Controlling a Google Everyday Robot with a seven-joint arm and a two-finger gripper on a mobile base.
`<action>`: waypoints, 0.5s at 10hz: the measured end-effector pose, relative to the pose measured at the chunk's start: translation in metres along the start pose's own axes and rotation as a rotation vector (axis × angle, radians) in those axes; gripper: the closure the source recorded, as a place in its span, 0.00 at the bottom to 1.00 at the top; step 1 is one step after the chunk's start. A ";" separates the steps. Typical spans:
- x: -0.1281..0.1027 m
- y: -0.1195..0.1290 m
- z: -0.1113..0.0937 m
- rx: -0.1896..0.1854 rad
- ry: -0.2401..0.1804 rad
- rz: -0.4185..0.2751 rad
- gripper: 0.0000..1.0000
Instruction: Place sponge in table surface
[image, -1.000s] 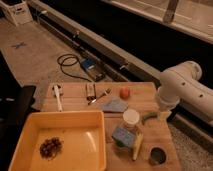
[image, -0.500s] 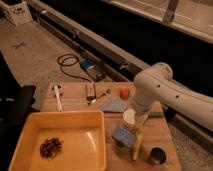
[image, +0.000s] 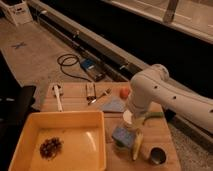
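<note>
The sponge (image: 121, 135) is a small blue block near the table's front, sitting on or just above a green cup (image: 121, 148); I cannot tell if they touch. The white arm (image: 150, 92) reaches in from the right and bends down over it. My gripper (image: 129, 120) is at the arm's lower end, right above the sponge's back edge and mostly hidden by the arm. The table surface (image: 165, 135) is a light wooden plank top.
A big yellow tray (image: 35, 125) with dark grapes fills the front left. A grey-blue cloth (image: 112, 105), an orange ball (image: 124, 92), a white utensil (image: 57, 97) and small tools (image: 91, 91) lie at the back. A long yellow item (image: 137, 145) and a dark cup (image: 157, 156) stand front right.
The arm has swung left from the table's right side and is now over the sponge. The things on the table have not moved.
</note>
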 end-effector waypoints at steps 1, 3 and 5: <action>0.000 0.003 0.002 -0.013 0.014 0.003 0.35; -0.014 0.009 0.017 -0.043 0.017 0.005 0.35; -0.028 0.023 0.039 -0.073 -0.014 0.020 0.35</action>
